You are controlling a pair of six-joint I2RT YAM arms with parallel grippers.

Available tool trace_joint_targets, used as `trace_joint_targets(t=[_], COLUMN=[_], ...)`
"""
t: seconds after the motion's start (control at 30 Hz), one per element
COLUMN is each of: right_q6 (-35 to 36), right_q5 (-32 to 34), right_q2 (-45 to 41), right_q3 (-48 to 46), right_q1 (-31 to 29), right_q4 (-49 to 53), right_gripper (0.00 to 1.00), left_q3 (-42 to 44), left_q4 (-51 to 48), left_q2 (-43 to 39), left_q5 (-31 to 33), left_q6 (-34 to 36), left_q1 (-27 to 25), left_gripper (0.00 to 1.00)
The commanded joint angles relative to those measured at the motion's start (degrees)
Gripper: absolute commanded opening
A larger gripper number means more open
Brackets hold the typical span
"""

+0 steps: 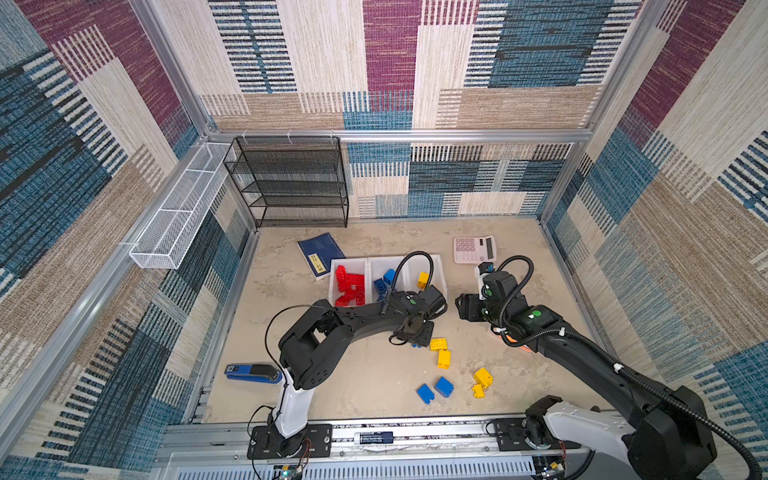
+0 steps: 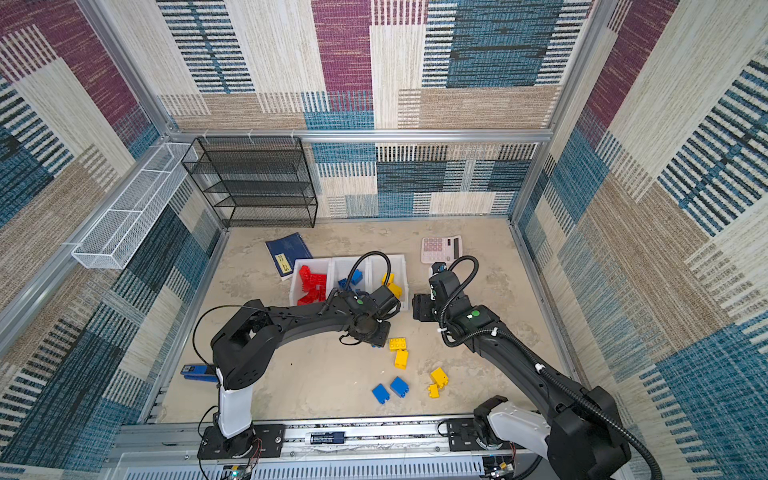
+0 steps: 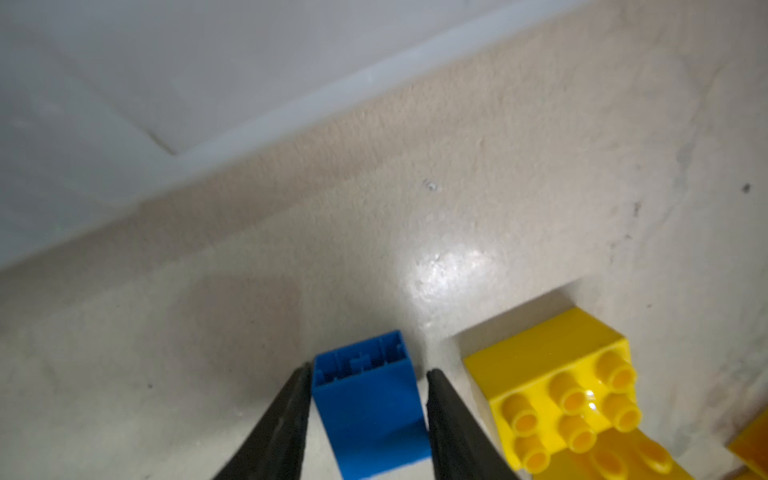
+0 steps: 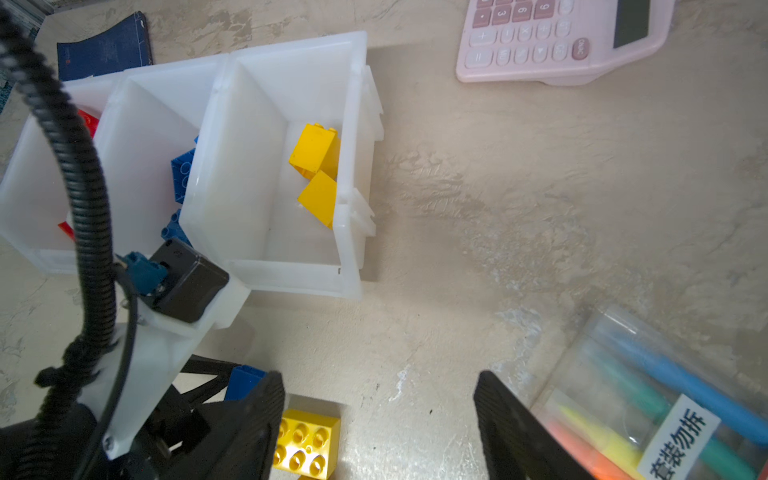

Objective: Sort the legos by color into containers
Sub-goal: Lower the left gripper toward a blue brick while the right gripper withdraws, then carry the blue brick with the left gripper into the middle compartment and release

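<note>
A: As we start at the near edge of the bench (image 1: 353, 395), a blue pair (image 1: 444, 386) lies loose, the two bricks just beside each other. To their right is a yellow pair (image 1: 483, 377), tucked close together.

B: And far left, by the left arm's base, there's a stapler (image 1: 253, 372).

A: Moving in, a yellow brick (image 1: 444, 358) lies just beside a six-stud yellow (image 1: 438, 344), which sits studs up.

B: Now the action! The left claw (image 3: 368, 374) is down low, right next to that six-stud yellow. Its fingers (image 3: 286, 419) are closing on either side of a blue brick (image 3: 370, 411). That's not a grip yet, with the brick's hollow end pointing toward the bins (image 4: 351, 257).

A: Is it clear of the bench?

B: Can't tell from these angles.

A: The right claw (image 4: 379, 374) hangs above bare bench, jaws spread wide, nothing between them. A marker pack (image 4: 648, 395) lies just beside one finger.

B: On to the bins, three white ones joined in a row. The reds (image 1: 351, 286) are heaped in the left one.

A: A few blues (image 1: 384, 282) are in the middle one, partly behind the left arm's cable. Two yellows (image 4: 318, 153) lie against the right bin's outer wall.

B: Behind the bins, a notebook (image 1: 320, 253) lies at the left and a pink calculator (image 1: 473, 248) at the right.

A: At the very back stands a black rack (image 1: 291, 183), with a white basket (image 1: 178, 216) fixed to the left wall.
</note>
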State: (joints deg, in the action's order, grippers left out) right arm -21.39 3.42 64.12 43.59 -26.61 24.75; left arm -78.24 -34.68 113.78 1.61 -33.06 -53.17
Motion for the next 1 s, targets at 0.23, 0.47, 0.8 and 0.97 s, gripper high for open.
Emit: trace_joint_targets(t=[0.23,0.47,0.8,0.97], right_q6=[-1.6,-1.6,-2.3,-2.6], right_q5=[0.1,-0.3,0.0,0.1], right_q2=[-3.7,-4.4,-5.2,-5.1], right_q3=[-1.2,-1.1,-1.1,-1.1], right_q1=[0.0,0.0,0.1,0.1], right_q4=[0.0,0.2,1.2,1.8], right_gripper=[0.75,0.75,0.74,0.74], left_q3=[0.6,-2.2,-12.4,-16.6], left_q4=[-2.6,-2.3,-3.9,-4.6], left_q2=[-6.5,-13.5,-4.5,-0.4], left_q5=[2.3,5.2,3.4,2.1], left_q6=[2.7,8.0,12.6,13.0], left_q1=[1.0,11.9,20.0,20.5], left_gripper=[0.27,0.27,0.27,0.36])
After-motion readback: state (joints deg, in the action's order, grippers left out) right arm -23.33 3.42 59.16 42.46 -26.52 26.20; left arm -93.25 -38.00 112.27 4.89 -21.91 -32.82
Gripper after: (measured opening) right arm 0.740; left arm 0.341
